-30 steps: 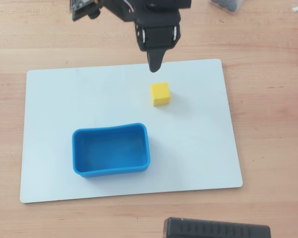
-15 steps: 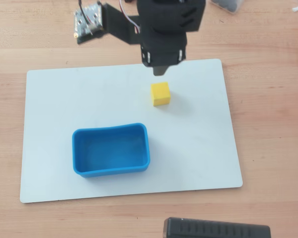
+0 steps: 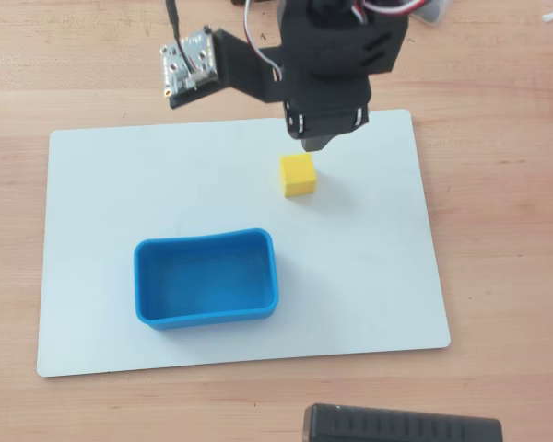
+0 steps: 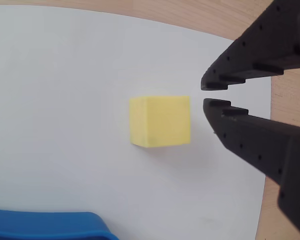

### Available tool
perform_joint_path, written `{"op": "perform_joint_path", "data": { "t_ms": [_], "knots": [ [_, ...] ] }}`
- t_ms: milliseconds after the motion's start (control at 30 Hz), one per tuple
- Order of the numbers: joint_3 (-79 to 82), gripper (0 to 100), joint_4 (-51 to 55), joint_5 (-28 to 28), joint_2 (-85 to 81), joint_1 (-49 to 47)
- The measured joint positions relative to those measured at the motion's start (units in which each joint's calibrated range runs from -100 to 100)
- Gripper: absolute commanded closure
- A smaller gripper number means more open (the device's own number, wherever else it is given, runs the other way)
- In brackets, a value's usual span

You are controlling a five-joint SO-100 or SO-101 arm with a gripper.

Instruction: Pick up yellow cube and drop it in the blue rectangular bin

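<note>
The yellow cube (image 3: 297,175) sits on the white board, above and to the right of the blue rectangular bin (image 3: 205,276) in the overhead view. The bin is empty. My gripper (image 3: 314,143) hovers just beyond the cube's far right corner, apart from it. In the wrist view the cube (image 4: 160,121) lies at centre, and the gripper (image 4: 206,94) is just to its right, black jaws nearly touching and holding nothing. Only the bin's rim (image 4: 50,225) shows at the bottom left of that view.
The white board (image 3: 369,276) lies on a wooden table (image 3: 507,230). A black device (image 3: 401,425) sits at the table's near edge. A silver camera module (image 3: 186,63) juts from the arm at the upper left.
</note>
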Motion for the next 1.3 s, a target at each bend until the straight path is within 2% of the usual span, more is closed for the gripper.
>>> {"op": "perform_joint_path", "data": {
  "t_ms": [200,400,900,1300],
  "knots": [
    [0.0,84,-0.4,0.0,1.9,1.1],
    [0.0,77,-0.6,0.0,2.6,2.5],
    [0.1,77,-3.1,0.0,3.0,2.6],
    [6.8,78,-5.2,0.0,3.1,2.5]
  ]
}}
